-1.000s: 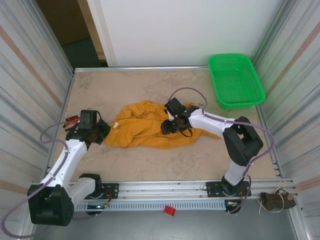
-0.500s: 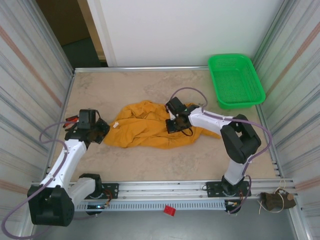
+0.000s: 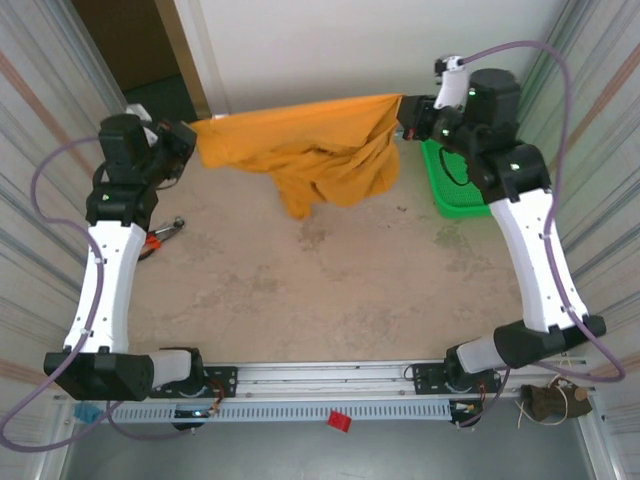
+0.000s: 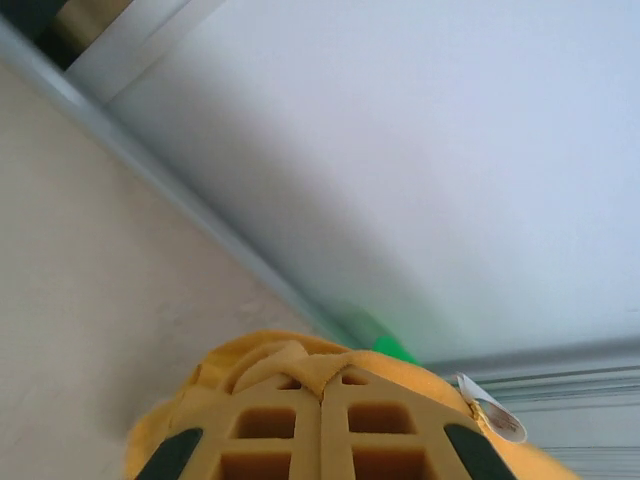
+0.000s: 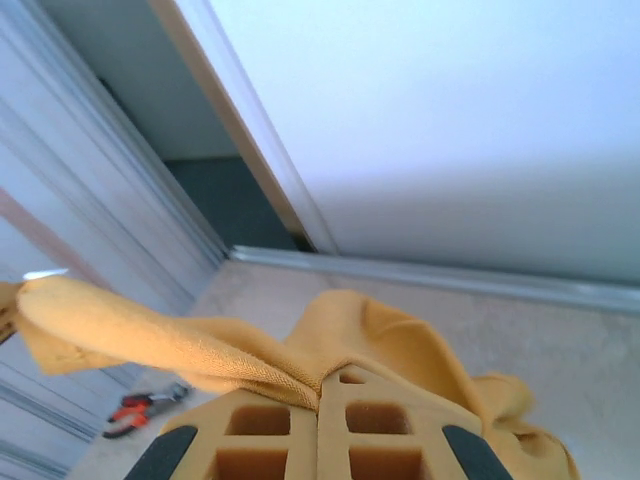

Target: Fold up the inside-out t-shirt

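The mustard-yellow inside-out t-shirt [image 3: 310,145] hangs in the air at the far end of the table, stretched between both arms with a bunched mass sagging in the middle. My left gripper [image 3: 188,135] is shut on its left edge; in the left wrist view the cloth [image 4: 300,365] is pinched between the closed jaws [image 4: 320,395], with a small white label [image 4: 492,415] at the right. My right gripper [image 3: 405,110] is shut on the right edge; the right wrist view shows the fabric [image 5: 200,345] running leftward from the closed jaws [image 5: 320,395].
A green plastic basket [image 3: 452,185] stands at the back right, partly behind the right arm. Red-handled pliers [image 3: 160,235] lie by the left wall, also in the right wrist view [image 5: 140,408]. Metal walls enclose the table [image 3: 330,290].
The shirt lay crumpled on the table with both grippers low beside it. Now the right gripper has shut on it and both arms have lifted it high and pulled it apart.
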`<state>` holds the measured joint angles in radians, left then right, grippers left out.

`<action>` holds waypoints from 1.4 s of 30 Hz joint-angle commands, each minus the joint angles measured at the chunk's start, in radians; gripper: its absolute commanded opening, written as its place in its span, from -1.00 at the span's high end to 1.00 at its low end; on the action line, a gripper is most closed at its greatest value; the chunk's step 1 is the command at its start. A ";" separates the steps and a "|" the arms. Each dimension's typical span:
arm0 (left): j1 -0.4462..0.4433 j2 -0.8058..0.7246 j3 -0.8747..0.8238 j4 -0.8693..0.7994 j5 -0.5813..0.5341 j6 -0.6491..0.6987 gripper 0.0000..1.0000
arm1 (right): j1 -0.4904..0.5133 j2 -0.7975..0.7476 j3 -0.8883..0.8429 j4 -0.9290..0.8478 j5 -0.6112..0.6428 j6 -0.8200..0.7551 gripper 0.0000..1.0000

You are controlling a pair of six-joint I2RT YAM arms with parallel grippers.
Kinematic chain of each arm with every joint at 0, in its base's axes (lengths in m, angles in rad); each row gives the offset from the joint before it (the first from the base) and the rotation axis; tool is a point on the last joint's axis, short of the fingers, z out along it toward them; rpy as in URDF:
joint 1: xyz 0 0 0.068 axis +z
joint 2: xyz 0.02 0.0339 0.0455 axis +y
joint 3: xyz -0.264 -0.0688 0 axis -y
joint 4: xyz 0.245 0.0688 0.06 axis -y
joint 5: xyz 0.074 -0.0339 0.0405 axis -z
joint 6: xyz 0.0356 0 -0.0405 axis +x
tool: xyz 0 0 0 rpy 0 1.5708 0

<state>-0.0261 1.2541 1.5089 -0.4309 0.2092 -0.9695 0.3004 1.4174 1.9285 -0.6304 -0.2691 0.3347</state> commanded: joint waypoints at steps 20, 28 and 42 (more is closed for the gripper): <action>-0.074 -0.021 -0.396 0.043 -0.044 -0.018 -0.03 | -0.113 0.344 -0.307 -0.036 -0.043 0.026 0.58; -0.123 -0.036 -0.512 -0.076 -0.176 0.145 -0.33 | -0.009 0.258 -0.464 -0.040 0.095 0.036 0.12; -0.343 0.115 -0.733 0.054 -0.331 0.178 -0.32 | 0.144 0.264 -0.634 0.029 0.168 0.027 -0.17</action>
<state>-0.3561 1.3304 0.7589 -0.4610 -0.0700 -0.8364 0.4385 1.6470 1.2625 -0.6102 -0.1162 0.3645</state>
